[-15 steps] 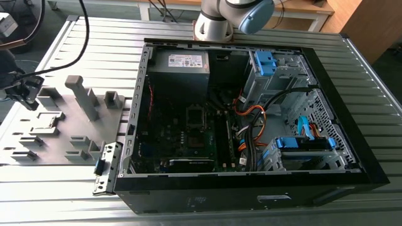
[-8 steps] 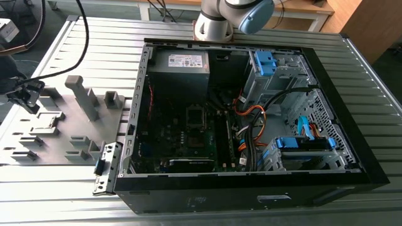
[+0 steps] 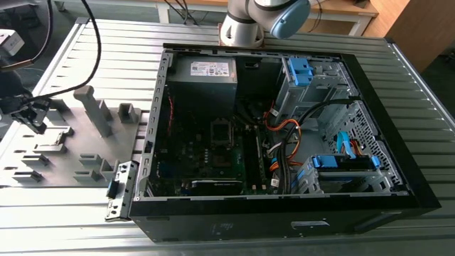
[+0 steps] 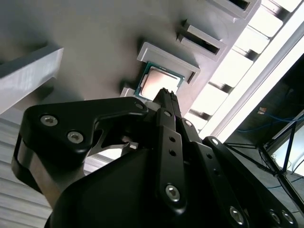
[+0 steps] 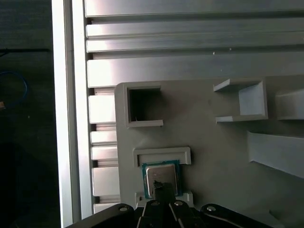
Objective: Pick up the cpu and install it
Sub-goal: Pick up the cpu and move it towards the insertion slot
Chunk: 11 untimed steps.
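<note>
Room inventory, as I log it from the exterior view:
1. Work table: ribbed aluminium slats spanning 7 to 4 o'clock, with bright glare along the 6 o'clock edge.
2. Wooden cabinet: 1 o'clock, beyond the table.
3. Wooden desk top: 12 o'clock, on a pale frame.
4. Grey-green floor: 11 o'clock.
5. In the first wrist view I note a dark floor beside the table rail, with a blue cable lying there.

1. One small square cpu with a silvery metal top and green edge.
2. One black metal hand.
3. One pale grey robot arm with a blue joint cap.
4. One pale grey plastic fixture tray with raised pockets.
5. One open black computer case.
6. One grey power-supply box.
7. Two blue plastic drive brackets.
8. One ribbed silver metal table.
</note>
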Each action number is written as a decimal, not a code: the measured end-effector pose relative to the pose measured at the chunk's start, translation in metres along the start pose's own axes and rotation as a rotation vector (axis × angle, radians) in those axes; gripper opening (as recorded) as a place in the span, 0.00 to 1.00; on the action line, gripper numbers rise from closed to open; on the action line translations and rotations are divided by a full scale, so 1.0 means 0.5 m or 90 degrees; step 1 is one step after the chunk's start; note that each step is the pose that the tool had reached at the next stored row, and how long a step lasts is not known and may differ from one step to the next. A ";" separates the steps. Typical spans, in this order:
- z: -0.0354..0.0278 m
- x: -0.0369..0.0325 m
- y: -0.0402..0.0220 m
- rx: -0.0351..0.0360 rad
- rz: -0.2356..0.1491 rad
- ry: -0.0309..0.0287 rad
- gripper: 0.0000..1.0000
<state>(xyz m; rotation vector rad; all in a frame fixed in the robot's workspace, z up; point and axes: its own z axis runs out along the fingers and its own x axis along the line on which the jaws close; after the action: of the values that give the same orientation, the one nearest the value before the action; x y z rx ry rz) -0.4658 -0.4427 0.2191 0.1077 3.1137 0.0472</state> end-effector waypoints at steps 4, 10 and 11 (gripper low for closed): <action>0.006 -0.001 -0.001 0.0000 -0.001 0.0000 0.11; 0.017 -0.006 -0.001 0.0000 -0.002 0.0000 0.11; 0.019 -0.006 -0.001 0.0000 -0.002 0.0000 0.11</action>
<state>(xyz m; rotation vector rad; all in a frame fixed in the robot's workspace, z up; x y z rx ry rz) -0.4624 -0.4431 0.2096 0.1025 3.1138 0.0472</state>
